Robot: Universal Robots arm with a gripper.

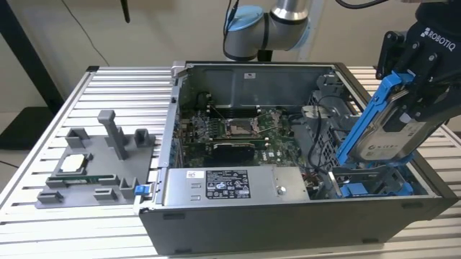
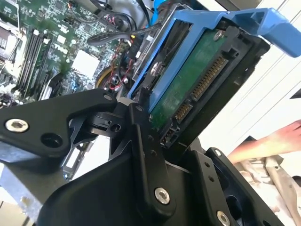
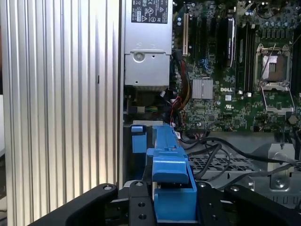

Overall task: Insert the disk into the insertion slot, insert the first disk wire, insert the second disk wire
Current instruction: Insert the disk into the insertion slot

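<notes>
The pincer (image 1: 420, 105) is clamped on the disk (image 1: 389, 135), holding it over the open computer case (image 1: 288, 229). Right beneath the pincer lies the insertion slot (image 1: 367, 188) with its blue tabs. Black cables (image 1: 322, 113) loop just beside the slot, toward the motherboard (image 1: 230, 129). The grey power-supply box (image 1: 230, 186) sits farther off. The disk's long axis is steeply tilted, with its lower end close over the slot; whether they touch I cannot tell. The case rests on the slatted table (image 1: 115, 86).
</notes>
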